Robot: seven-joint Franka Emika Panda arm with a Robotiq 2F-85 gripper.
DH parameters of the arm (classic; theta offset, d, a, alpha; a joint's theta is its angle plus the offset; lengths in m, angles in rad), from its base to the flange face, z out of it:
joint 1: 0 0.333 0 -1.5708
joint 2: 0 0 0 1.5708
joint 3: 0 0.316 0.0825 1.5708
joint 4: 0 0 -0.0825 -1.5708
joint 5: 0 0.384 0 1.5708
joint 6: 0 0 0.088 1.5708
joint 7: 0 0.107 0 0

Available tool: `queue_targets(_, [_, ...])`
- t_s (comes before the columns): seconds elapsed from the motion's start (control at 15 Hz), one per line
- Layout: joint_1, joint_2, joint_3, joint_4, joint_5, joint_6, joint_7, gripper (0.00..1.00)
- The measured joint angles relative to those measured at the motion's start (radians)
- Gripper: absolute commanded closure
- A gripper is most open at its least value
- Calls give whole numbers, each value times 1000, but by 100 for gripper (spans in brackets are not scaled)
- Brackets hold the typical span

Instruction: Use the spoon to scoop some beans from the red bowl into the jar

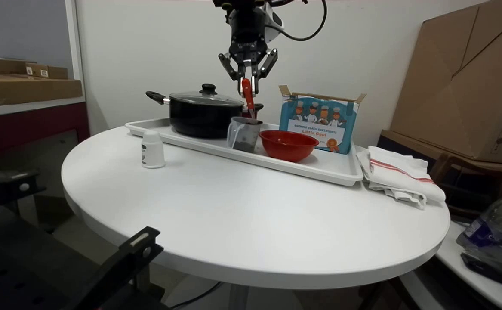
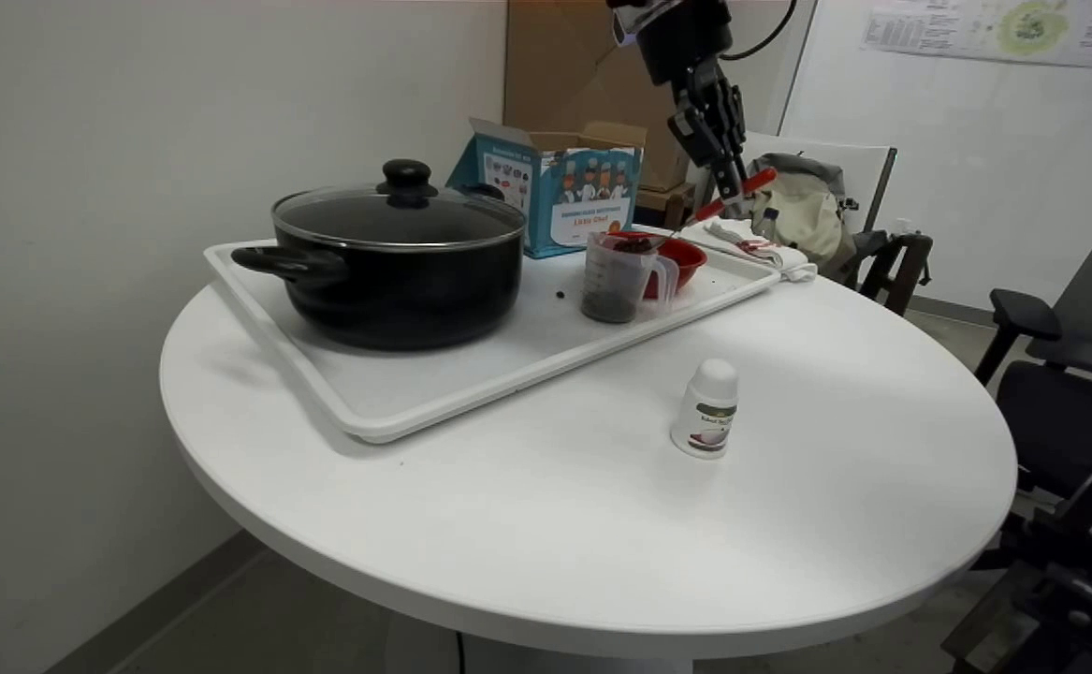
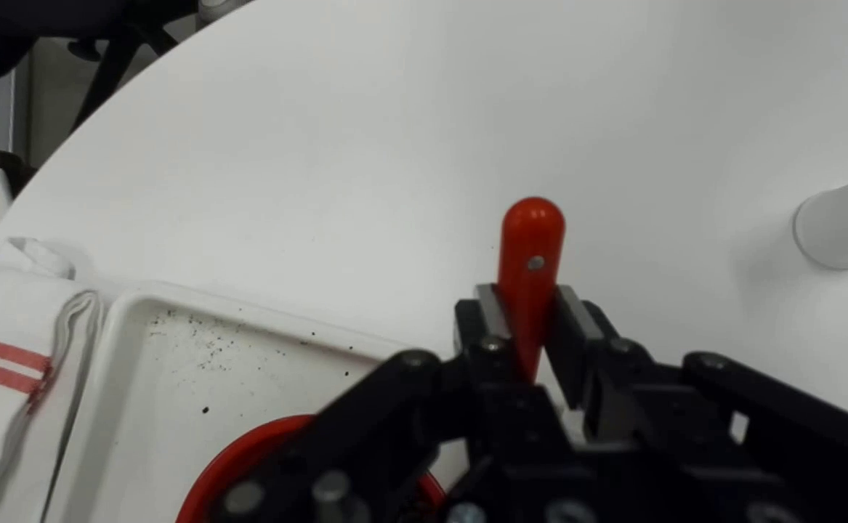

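Observation:
The jar (image 1: 244, 140) is a clear measuring cup with a handle and dark contents low inside; it also shows in an exterior view (image 2: 609, 285). The red bowl (image 1: 289, 150) stands beside it; it also shows in the wrist view (image 3: 231, 457), partly hidden by the gripper, with dark bits inside. My gripper (image 1: 248, 86) is shut on the red handle of the spoon (image 3: 532, 240). The spoon (image 2: 759, 180) slants down to the jar's mouth. Dark beans (image 2: 634, 245) show at its lower end, at the jar's rim. The jar is out of view in the wrist view.
Both things stand on a white tray (image 1: 345, 176). A lidded black pot (image 2: 405, 281) and a blue box (image 1: 319, 122) stand on the tray. A small white container (image 2: 706, 412) stands on the table in front. A folded towel (image 1: 399, 172) lies at the tray's end. Dark crumbs dot the tray.

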Motion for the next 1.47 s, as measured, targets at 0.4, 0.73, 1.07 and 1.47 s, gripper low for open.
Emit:
queue_targets(0.4, [30, 73, 1, 119, -41, -99, 2, 90])
queue_targets(0.73, [85, 122, 6, 219, -76, -196, 3, 90])
queue_targets(1.07, [149, 169, 12, 295, -131, -309, 3, 90])
queue_targets(1.47, [167, 205, 12, 329, -165, -356, 3, 91])
